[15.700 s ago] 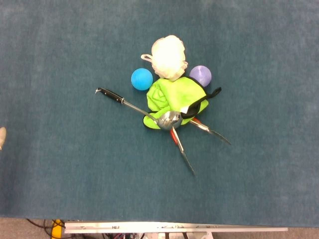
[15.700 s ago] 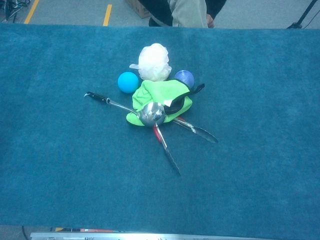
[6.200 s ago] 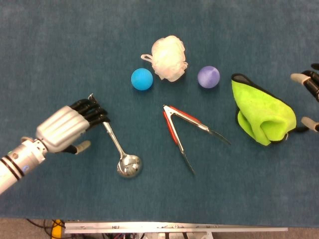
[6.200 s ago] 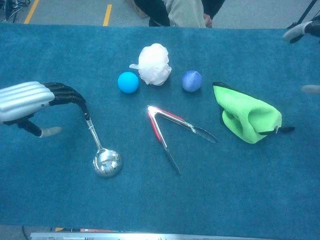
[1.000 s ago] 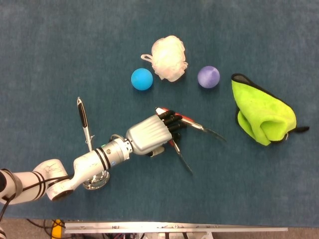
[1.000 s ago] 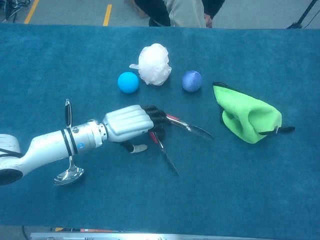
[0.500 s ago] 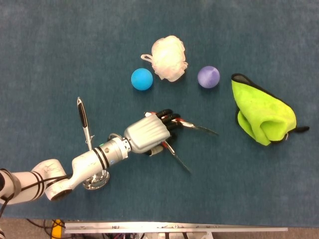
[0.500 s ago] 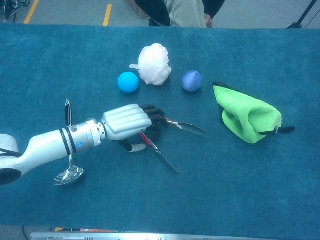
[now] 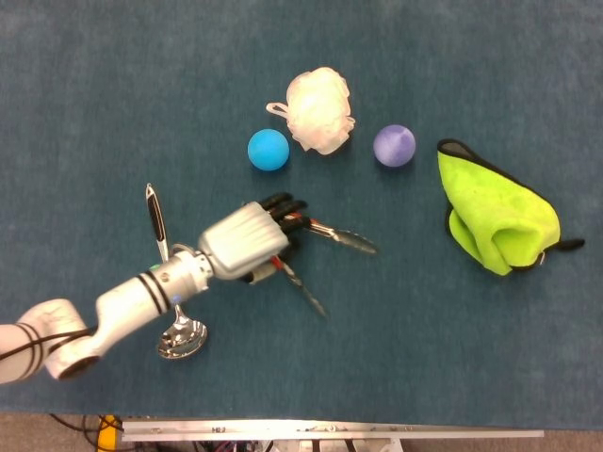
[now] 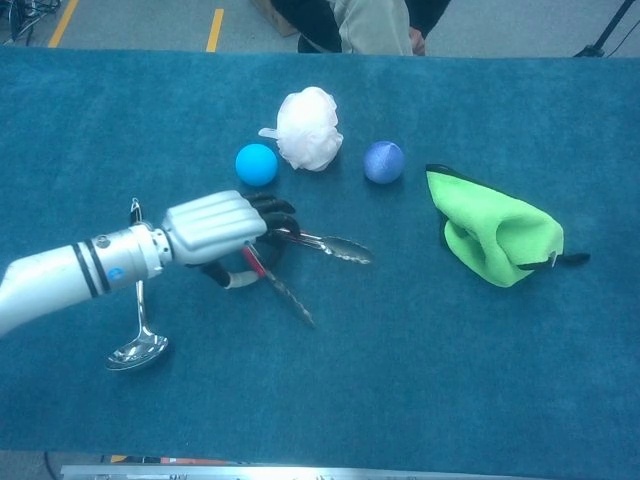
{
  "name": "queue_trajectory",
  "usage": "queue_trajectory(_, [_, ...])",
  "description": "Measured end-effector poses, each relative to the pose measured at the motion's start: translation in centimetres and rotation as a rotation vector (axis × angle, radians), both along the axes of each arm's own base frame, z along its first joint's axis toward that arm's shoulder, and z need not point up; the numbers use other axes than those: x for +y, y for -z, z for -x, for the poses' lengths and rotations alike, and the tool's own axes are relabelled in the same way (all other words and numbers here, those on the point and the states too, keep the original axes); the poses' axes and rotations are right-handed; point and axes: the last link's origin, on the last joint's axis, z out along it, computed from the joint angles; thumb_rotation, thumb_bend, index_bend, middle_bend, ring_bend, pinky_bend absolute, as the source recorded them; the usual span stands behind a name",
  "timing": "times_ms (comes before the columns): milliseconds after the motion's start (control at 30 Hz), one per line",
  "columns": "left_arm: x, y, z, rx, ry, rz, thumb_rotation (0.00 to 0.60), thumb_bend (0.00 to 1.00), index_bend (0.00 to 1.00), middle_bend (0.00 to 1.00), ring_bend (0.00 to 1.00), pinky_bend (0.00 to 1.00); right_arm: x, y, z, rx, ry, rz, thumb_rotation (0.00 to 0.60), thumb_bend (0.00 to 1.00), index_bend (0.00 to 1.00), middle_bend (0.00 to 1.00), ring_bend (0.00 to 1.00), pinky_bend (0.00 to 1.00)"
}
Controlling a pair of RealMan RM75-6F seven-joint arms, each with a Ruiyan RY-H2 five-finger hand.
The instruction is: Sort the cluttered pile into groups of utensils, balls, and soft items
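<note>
Tongs [image 9: 316, 254] are gripped at their hinged end by the left robot hand [image 9: 247, 243], whose dark fingers [image 10: 272, 212] are curled around the red-lined arms while the two silver tips splay out toward the right. The grip is judged to serve a transfer toward the ladle [image 9: 170, 282], which is laid beneath the forearm, so that utensils are gathered on the left. Farther out, a blue ball [image 9: 268, 150] and a purple ball [image 9: 394, 145] are set on either side of a white bath pouf [image 9: 320, 108], and a green cloth [image 9: 495, 212] is placed well apart at the right. Everything is carried on a worktop [image 10: 480, 380] covered in teal carpet; beyond its far edge a seated person [image 10: 360, 22] and a yellow-marked floor [image 10: 215, 28] are seen. No right robot hand is shown in either view.
</note>
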Motion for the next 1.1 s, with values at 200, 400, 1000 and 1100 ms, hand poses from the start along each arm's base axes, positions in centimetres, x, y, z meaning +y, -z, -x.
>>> queue_trajectory(200, [0.3,-3.2,2.0,0.028,-0.025,-0.051,0.6,0.36,0.5,0.22,0.09,0.11,0.0,0.1,-0.2,-0.002,-0.006,-0.004,0.6,0.01,0.24,0.3,0.16,0.32])
queue_trajectory(400, [0.1,-6.5,4.5,0.057,-0.066,-0.103,0.6,0.36,0.5,0.22,0.09,0.11,0.0,0.2,-0.5,-0.002,-0.013,-0.003,0.6,0.01,0.24,0.3,0.16,0.32])
queue_trajectory(1000, [-2.3,-11.0,9.7,0.201,-0.212,-0.137,0.6,0.35,0.03,0.03,0.0,0.08,-0.2,0.6,-1.0,0.0,-0.021,-0.013,0.6,0.01,0.24,0.3,0.16,0.32])
queue_trajectory(1100, [-2.3,-11.1,9.4,0.223,-0.234,-0.137,0.6,0.35,0.0,0.0,0.0,0.07,-0.3,0.6,-0.9,0.001,-0.018,-0.011,0.6,0.01,0.24,0.3,0.16,0.32])
